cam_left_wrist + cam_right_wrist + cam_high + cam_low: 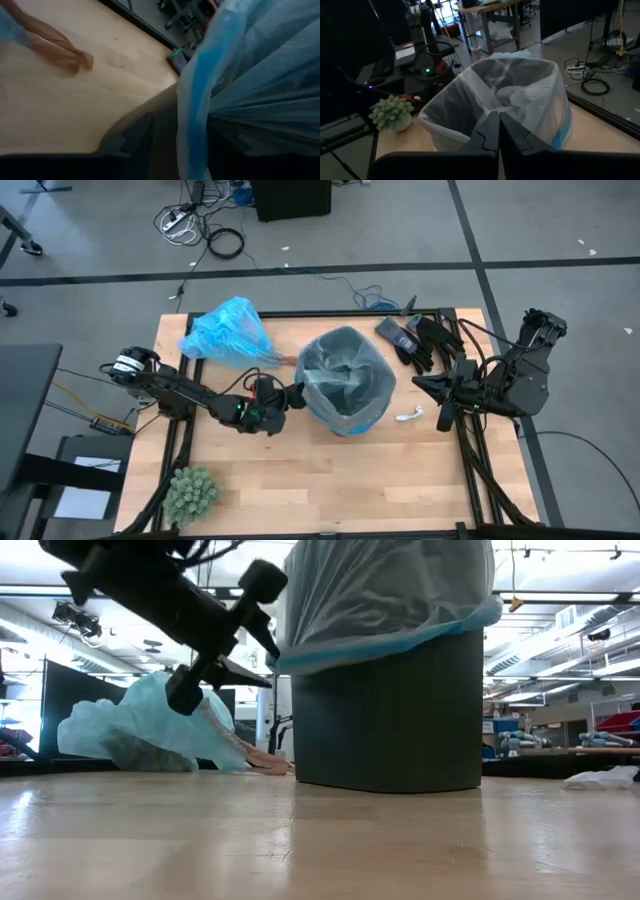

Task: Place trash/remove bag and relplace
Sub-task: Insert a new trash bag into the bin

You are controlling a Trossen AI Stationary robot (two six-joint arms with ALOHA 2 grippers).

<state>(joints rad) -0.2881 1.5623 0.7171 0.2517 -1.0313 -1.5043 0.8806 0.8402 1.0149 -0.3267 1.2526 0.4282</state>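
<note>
A dark bin [345, 412] stands mid-table, lined with a pale grey-blue plastic liner [345, 375] whose blue-rimmed hem [380, 645] folds over the bin's top. My left gripper [297, 392] is at the bin's left side, and the hem [192, 95] runs between its fingers. The sky-blue bag [228, 332], bulging, lies on its side at the far left. A white scrap of trash [408, 416] lies on the table right of the bin. My right gripper [440, 395] is shut and holds nothing. It hangs above the table's right edge and points at the bin [495, 95]. My left gripper comes at the bin nearly level from the table's left. One finger [137, 140] is outside the hem's blue edge [187, 125] and the other is behind the plastic. I cannot tell whether either finger touches the liner.
A green spiky plant ball [190, 492] sits at the near left corner. Dark gloves and tools [415, 340] lie at the far right. A brownish strip [285, 362] lies between the blue bag and the bin. Bare wood stretches along the near side.
</note>
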